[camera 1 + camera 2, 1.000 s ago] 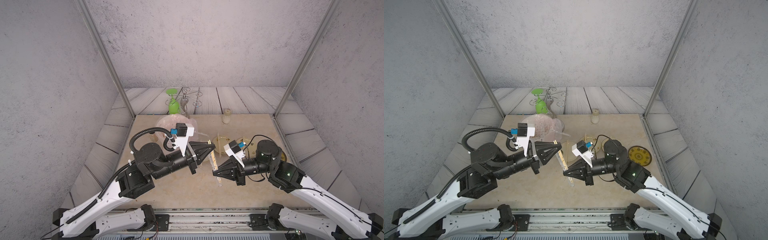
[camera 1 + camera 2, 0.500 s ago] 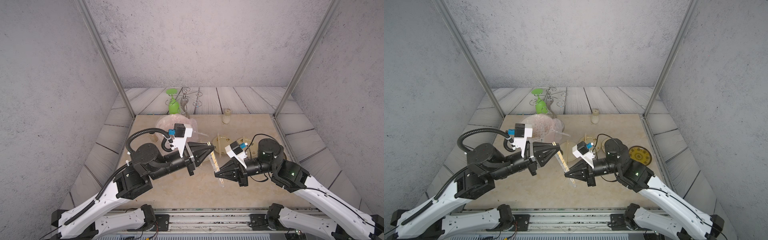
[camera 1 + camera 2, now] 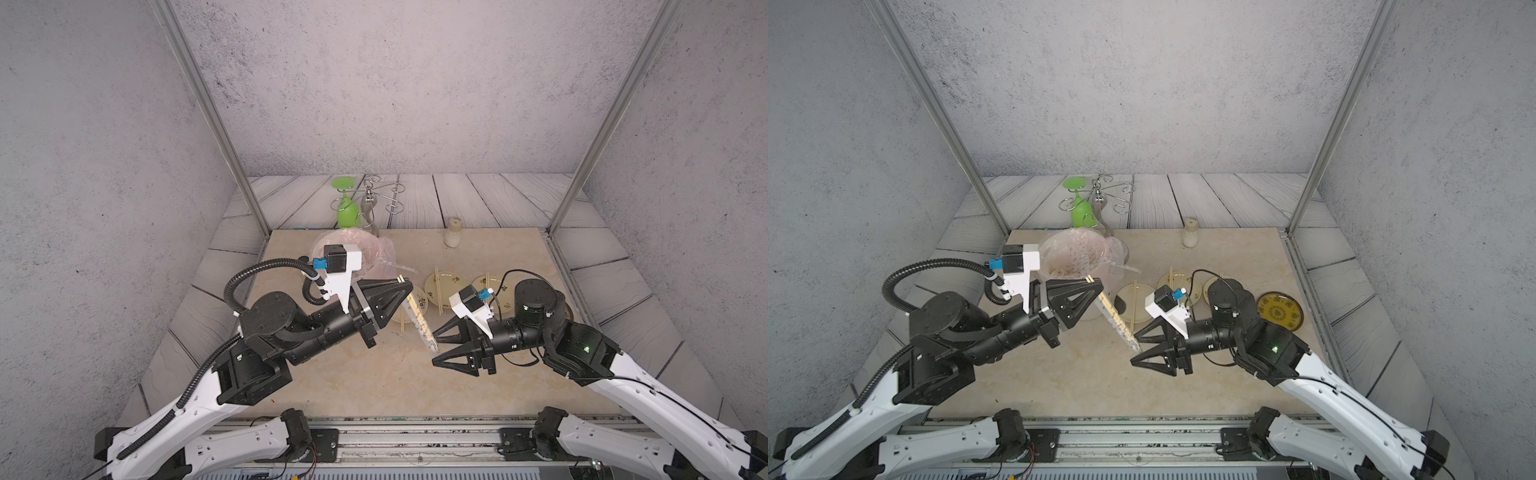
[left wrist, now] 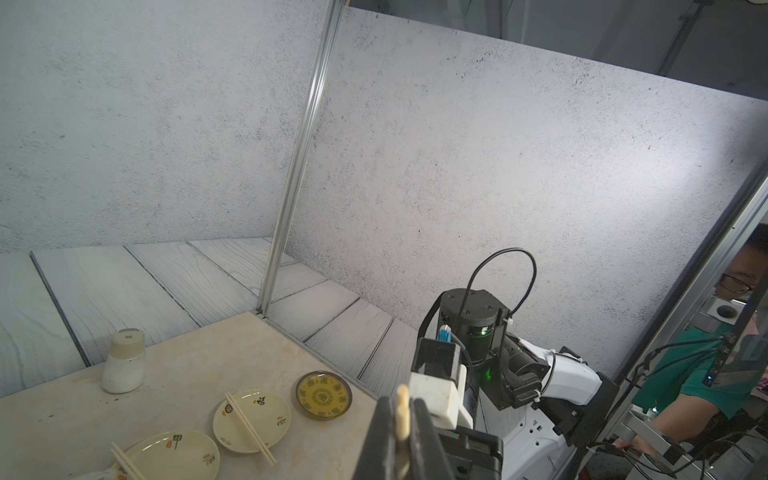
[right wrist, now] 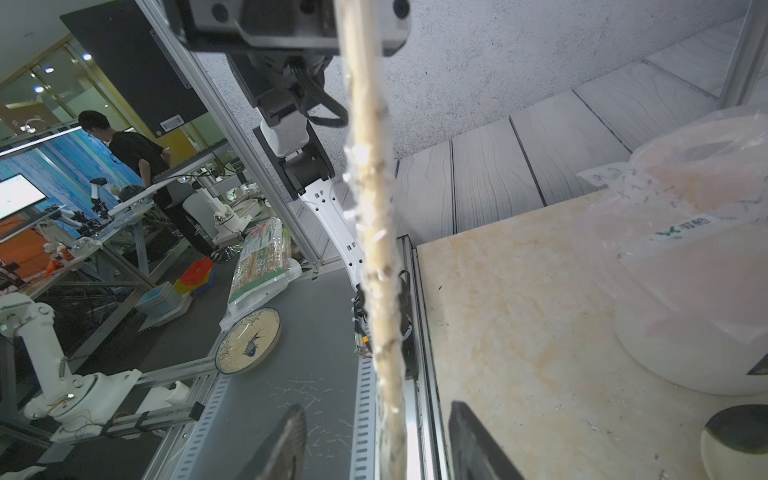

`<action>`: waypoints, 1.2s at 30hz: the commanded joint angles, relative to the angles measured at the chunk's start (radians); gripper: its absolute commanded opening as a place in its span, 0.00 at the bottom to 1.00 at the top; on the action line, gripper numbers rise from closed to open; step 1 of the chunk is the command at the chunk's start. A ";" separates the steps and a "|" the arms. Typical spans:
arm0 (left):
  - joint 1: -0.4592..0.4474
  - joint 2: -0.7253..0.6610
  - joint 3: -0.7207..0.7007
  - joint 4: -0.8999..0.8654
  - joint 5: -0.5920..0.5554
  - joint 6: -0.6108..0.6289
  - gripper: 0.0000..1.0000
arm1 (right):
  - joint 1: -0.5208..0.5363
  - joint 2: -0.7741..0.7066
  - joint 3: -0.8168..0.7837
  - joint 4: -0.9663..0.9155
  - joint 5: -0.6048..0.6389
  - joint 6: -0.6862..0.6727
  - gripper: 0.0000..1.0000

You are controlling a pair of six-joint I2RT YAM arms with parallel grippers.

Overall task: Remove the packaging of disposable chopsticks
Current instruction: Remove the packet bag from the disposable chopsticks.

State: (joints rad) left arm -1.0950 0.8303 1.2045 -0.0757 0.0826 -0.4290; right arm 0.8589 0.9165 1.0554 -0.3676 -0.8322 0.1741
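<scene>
A pair of disposable chopsticks [image 3: 411, 301] hangs slanting above the table, its bare top end pinched in my shut left gripper [image 3: 409, 286] [image 3: 1100, 286] [image 4: 401, 419]. A tan stick tip [image 4: 402, 399] pokes out between the fingers. The clear printed packaging [image 3: 426, 332] [image 3: 1123, 328] [image 5: 374, 208] still sleeves the lower part of the sticks. My right gripper [image 3: 434, 348] [image 3: 1134, 351] [image 5: 376, 415] stands open around the sleeve's lower end. There is a gap on each side between its fingers and the sleeve.
Small cream plates [image 3: 446, 286] [image 4: 251, 424] with bare chopstick pairs on them lie behind the grippers. A dark yellow plate [image 3: 1280, 309] sits at the right. A white bin with a pinkish bag [image 3: 1077, 255] [image 5: 698, 291] stands behind the left gripper. Behind it are a green glass [image 3: 347, 214] and a metal rack [image 3: 453, 232].
My right gripper has opened and let go of the sleeve's lower end. The left gripper keeps its hold and has moved a little to the left.
</scene>
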 commanded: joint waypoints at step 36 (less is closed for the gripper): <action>0.005 -0.654 -0.125 -0.345 -0.684 0.304 0.00 | -0.013 0.772 0.863 -0.660 0.604 0.046 0.03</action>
State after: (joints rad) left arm -1.0950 0.2134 1.0904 -0.3267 -0.5186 -0.1566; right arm 0.8486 1.5898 1.7958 -0.8627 -0.3088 0.1951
